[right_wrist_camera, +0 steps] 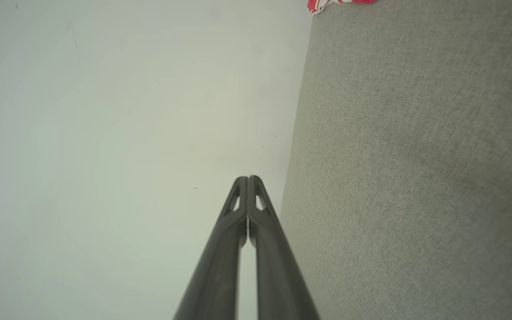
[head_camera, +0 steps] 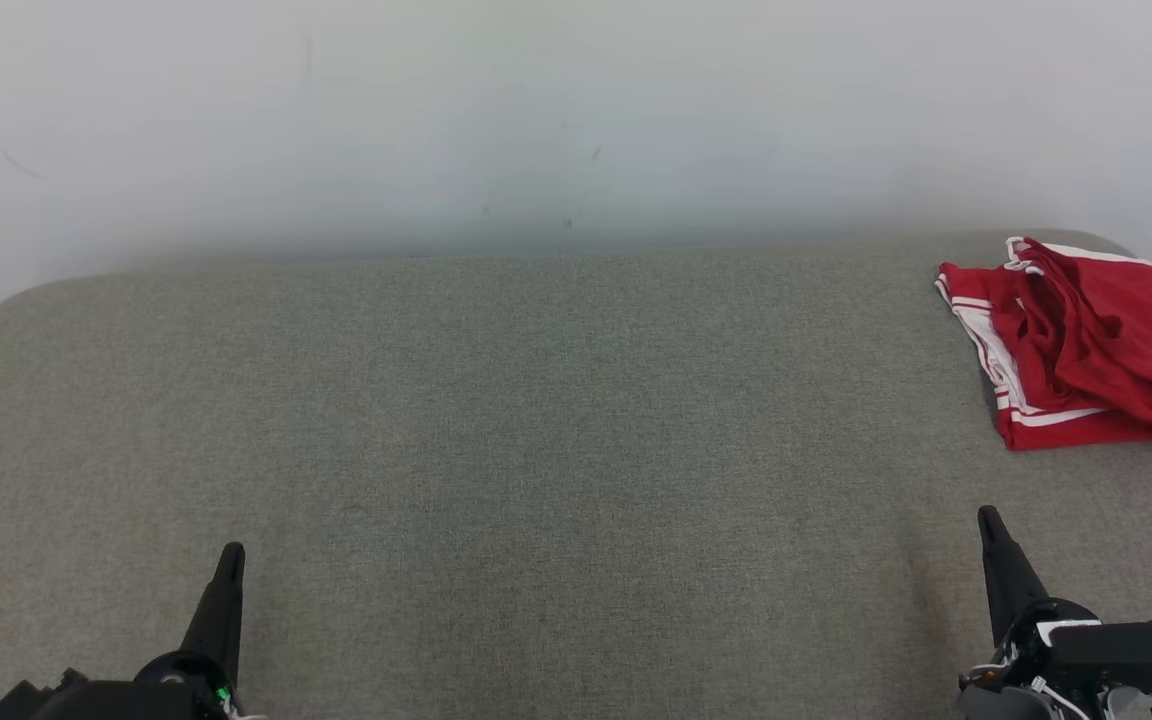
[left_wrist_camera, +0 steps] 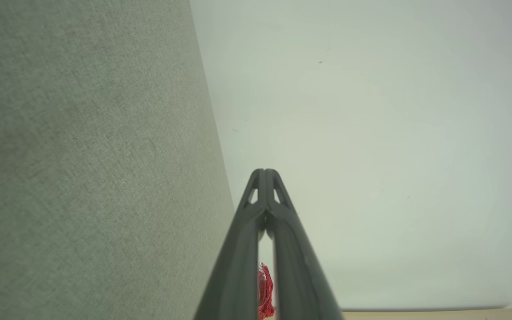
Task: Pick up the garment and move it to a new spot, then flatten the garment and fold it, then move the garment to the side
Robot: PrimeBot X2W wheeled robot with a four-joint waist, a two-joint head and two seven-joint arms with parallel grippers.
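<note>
Grey woven fabric surface (head_camera: pixel 536 450) against plain white wall (head_camera: pixel 536 120); one garment, two grippers.
Rumpled red garment with white striped trim (head_camera: pixel 1086 345): lying at far right edge of the surface, well apart from both grippers. Left gripper (head_camera: pixel 232 552): near left, fingers pressed together, holding nothing. Right gripper (head_camera: pixel 988 515): near right, fingers likewise closed tight and empty, nearer the garment.

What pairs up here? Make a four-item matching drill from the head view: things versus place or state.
1 garment
2 left hand
3 right hand
4 wall

A lower right, shut, empty
B pale, behind the grey surface
C red, bunched, far right
D lower left, shut, empty

Pairs: 1-C, 2-D, 3-A, 4-B
</note>
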